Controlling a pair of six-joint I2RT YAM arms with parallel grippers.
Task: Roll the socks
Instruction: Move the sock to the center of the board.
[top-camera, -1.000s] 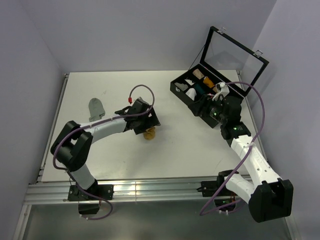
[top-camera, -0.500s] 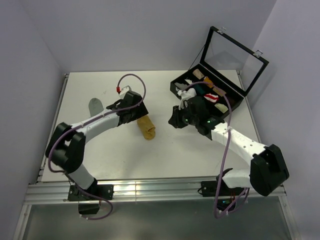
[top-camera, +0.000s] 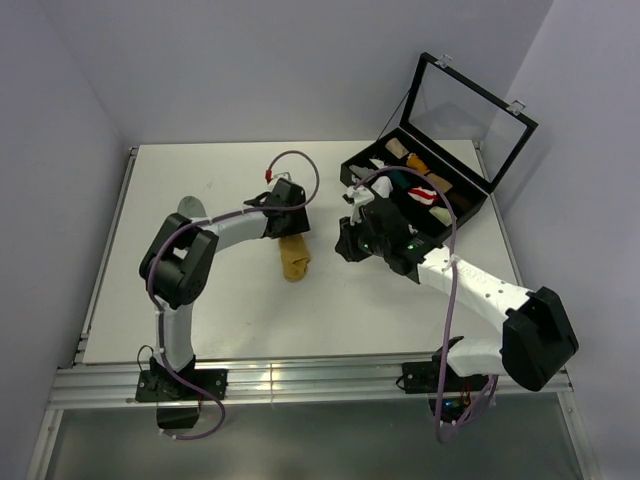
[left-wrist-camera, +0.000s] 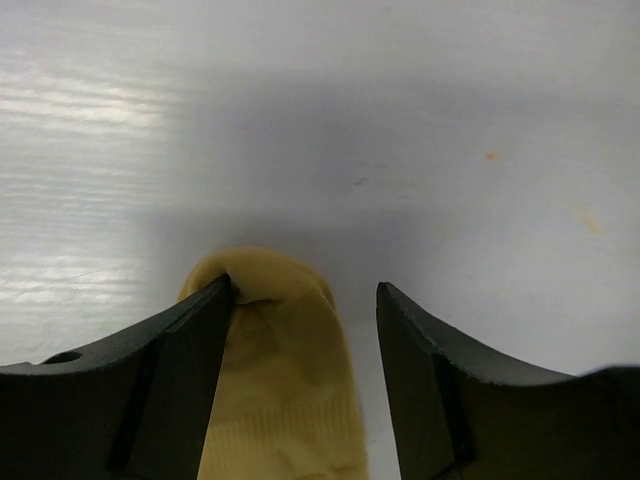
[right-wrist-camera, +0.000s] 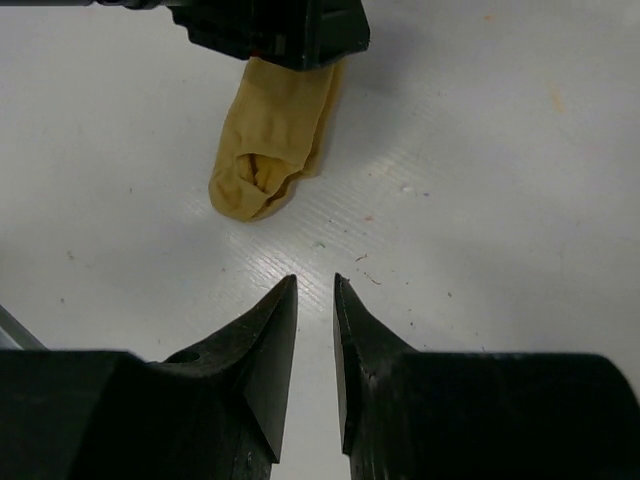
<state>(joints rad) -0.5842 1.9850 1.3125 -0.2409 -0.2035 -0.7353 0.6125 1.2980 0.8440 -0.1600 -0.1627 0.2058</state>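
My left end effector (top-camera: 289, 228) is down at the far end of the mustard-yellow sock (top-camera: 294, 258), which lies flat near the middle of the white worktop (top-camera: 230, 300), its length running from far to near. Through my left wrist camera the fingers stand apart with the sock's rounded end (left-wrist-camera: 275, 380) between them. One finger (left-wrist-camera: 190, 350) touches the fabric, and bare worktop shows between the sock and the other finger, so nothing is clamped. My right end effector (top-camera: 345, 245) hangs just right of the sock, clear of it. Its fingers (right-wrist-camera: 315, 285) are nearly together, a slim gap showing and nothing in it. From there I see the sock's open cuff (right-wrist-camera: 275, 135) facing me. A grey sock (top-camera: 186, 207) lies far left, partly hidden by my left arm. The black case (top-camera: 476, 203) sits open at the far right.
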